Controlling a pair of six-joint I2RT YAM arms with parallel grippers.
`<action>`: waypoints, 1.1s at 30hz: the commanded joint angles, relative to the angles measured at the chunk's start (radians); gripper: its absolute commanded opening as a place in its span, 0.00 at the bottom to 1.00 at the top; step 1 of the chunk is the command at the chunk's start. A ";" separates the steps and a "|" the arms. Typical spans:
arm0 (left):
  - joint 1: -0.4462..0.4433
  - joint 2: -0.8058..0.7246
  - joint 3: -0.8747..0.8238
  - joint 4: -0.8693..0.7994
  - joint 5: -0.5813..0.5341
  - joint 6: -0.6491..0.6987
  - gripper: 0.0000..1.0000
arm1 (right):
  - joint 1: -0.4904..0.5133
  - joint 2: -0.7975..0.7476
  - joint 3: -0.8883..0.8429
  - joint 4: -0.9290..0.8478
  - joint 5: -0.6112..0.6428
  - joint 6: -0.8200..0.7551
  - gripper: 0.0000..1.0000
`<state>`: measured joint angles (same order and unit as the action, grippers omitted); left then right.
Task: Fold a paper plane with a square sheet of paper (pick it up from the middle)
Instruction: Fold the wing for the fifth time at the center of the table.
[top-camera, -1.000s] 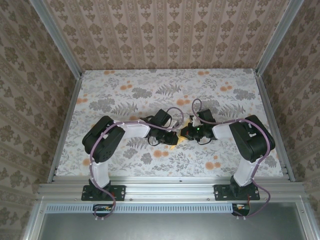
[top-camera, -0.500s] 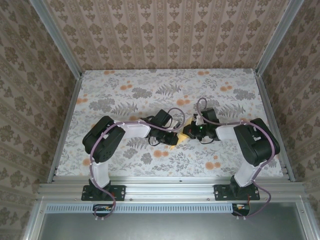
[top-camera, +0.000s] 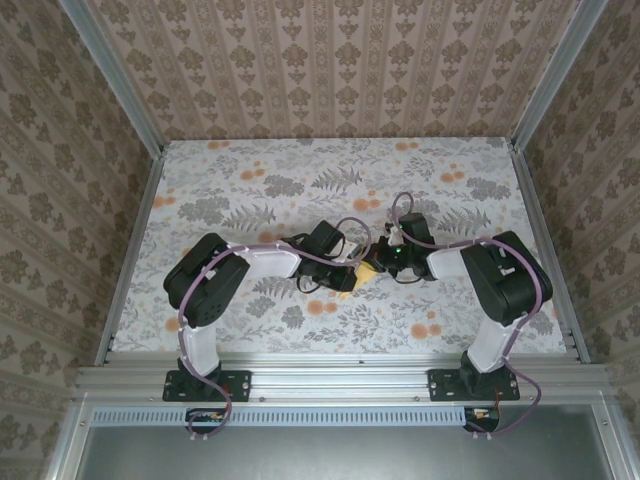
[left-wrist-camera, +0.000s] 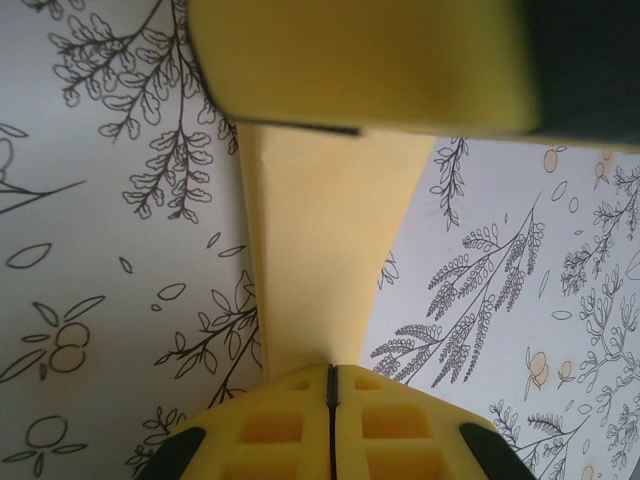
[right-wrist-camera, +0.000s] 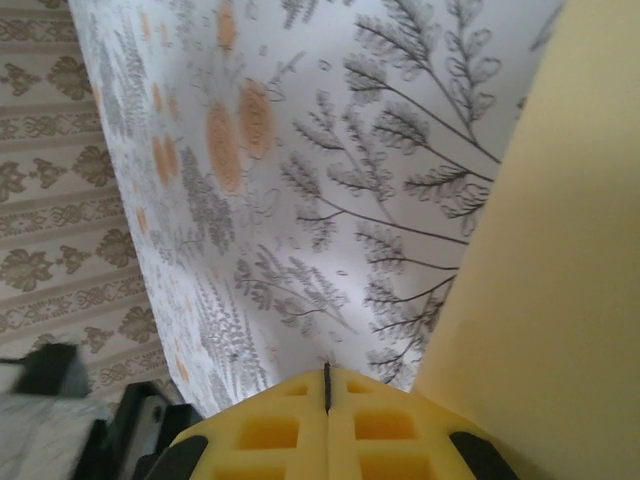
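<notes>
My left hand (left-wrist-camera: 331, 370) is clamped on the folded paper (left-wrist-camera: 320, 250), midway between the desk's (top-camera: 250, 170) side edges. My right hand (right-wrist-camera: 326, 368) is pressed together, with the paper just beside it.

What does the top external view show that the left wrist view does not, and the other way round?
Top external view: the whole left arm and right arm, the left gripper and right gripper tip to tip near mid-table, the patterned walls and the metal frame.
Left wrist view: the left gripper's shut tips close up, at the narrow end of the yellow paper, whose far end lies under a blurred yellow block.
Shared: the yellow paper and the flower-printed cloth.
</notes>
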<state>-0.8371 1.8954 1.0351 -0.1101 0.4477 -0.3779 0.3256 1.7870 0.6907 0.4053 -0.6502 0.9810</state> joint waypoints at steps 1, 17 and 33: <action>0.003 0.060 -0.053 -0.107 -0.151 0.048 0.07 | 0.001 0.045 0.035 -0.013 0.042 -0.022 0.05; 0.003 0.050 -0.097 -0.147 -0.162 0.071 0.07 | -0.092 0.120 0.138 -0.225 0.141 -0.208 0.05; 0.004 0.010 -0.152 -0.183 -0.152 0.090 0.07 | -0.190 0.210 0.286 -0.310 0.123 -0.260 0.05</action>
<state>-0.8371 1.8614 0.9688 -0.0116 0.3767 -0.3195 0.1905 1.9446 0.9436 0.1280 -0.6735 0.7647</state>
